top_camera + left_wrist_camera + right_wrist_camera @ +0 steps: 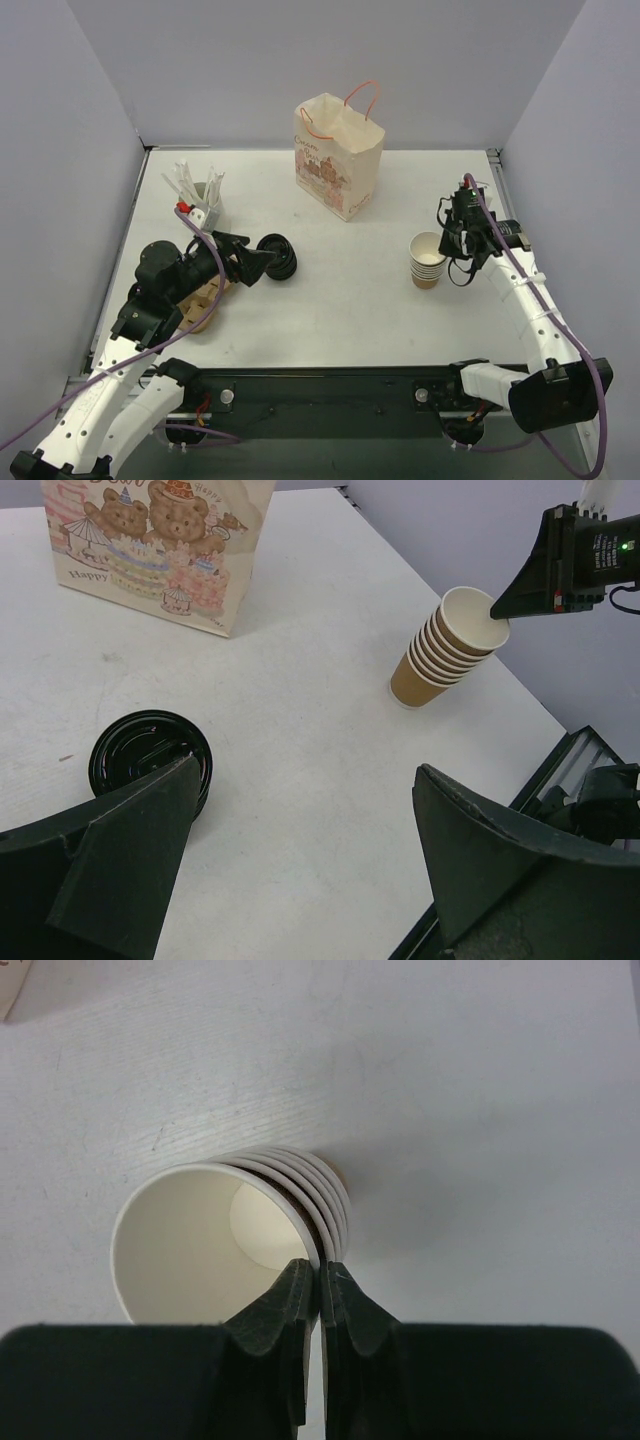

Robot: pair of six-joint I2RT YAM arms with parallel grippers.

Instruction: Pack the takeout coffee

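Observation:
No lidded takeout coffee shows in any view. A stack of lidless brown paper cups (428, 260) (445, 645) (230, 1250) stands at the right of the table. My right gripper (447, 245) (320, 1265) is shut on the rim of the top cup, one finger inside and one outside. A stack of black lids (277, 256) (140, 755) lies left of centre. Just left of it, my left gripper (258, 258) (305, 770) hangs wide open, with nothing between its fingers.
A printed paper bag (338, 155) (150, 540) with red handles stands upright at the back centre. A white holder of wrapped utensils (200, 195) sits at the back left. A brown cardboard piece (205, 300) lies under my left arm. Walls close in on three sides.

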